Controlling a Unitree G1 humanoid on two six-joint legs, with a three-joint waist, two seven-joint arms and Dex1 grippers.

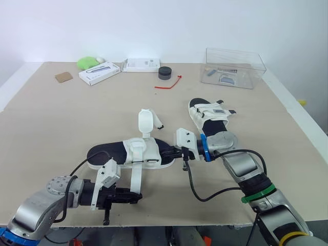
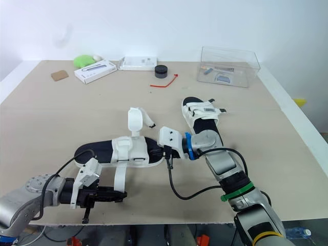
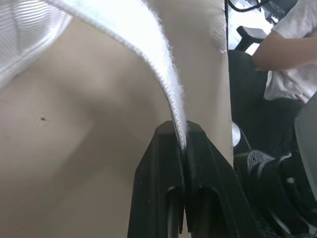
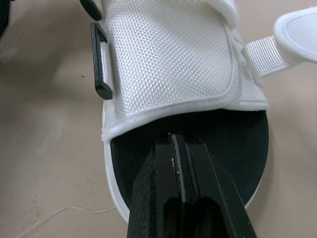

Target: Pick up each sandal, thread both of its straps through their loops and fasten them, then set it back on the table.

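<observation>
The near sandal (image 1: pixel 123 154), black footbed with white mesh upper, lies across the table's front middle. One of its straps (image 1: pixel 146 123) is flipped up toward the back. The other white strap (image 1: pixel 136 177) runs toward the front edge, and my left gripper (image 1: pixel 137 197) is shut on its end (image 3: pixel 171 94). My right gripper (image 1: pixel 175 152) is shut, its tips resting on the black footbed (image 4: pixel 237 144) just below the mesh upper (image 4: pixel 163 54); a black loop (image 4: pixel 101 64) sits at the upper's side. The second sandal (image 1: pixel 210 115) lies behind my right arm with its straps across it.
My left gripper is close to the table's front edge. At the back stand a clear plastic box (image 1: pixel 234 66), a black round item (image 1: pixel 165 73), a red cord (image 1: pixel 169 84), two white boxes (image 1: pixel 100 73), a green object (image 1: pixel 87 62) and a brown card (image 1: pixel 64 77). A person's arm (image 3: pixel 287 44) is beyond the edge.
</observation>
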